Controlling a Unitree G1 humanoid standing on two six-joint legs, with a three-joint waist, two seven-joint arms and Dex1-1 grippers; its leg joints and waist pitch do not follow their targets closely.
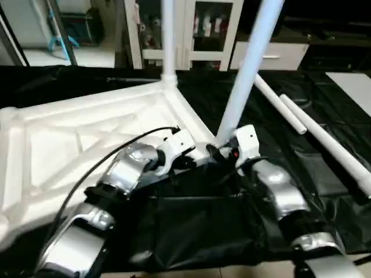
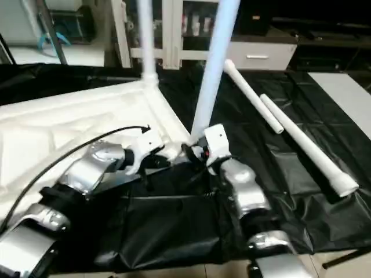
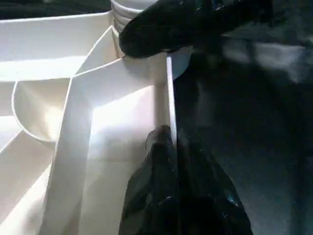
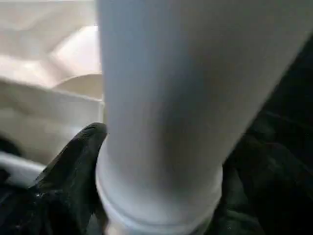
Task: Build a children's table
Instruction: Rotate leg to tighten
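Observation:
The white table top (image 1: 69, 139) lies upside down on black cloth, its ribbed underside facing up. One white leg (image 1: 168, 40) stands upright in the far corner socket. A second leg (image 1: 246, 63) leans to the right out of the near right corner, and my right gripper (image 1: 223, 153) is shut around its base (image 4: 166, 98), with a black finger (image 4: 73, 166) against the tube. My left gripper (image 1: 194, 157) is shut on the top's rim (image 3: 168, 98) just beside that corner, a finger (image 3: 156, 186) on each side of the wall. Two more legs (image 1: 279, 104) (image 1: 339, 152) lie loose on the cloth to the right.
Black cloth (image 1: 197, 231) covers the work surface and bunches up between my forearms. A white cabinet (image 1: 269, 55) stands behind, with a pale flat board (image 1: 355, 86) at the far right. The cloth's front edge and bare floor (image 1: 220, 271) lie close below my arms.

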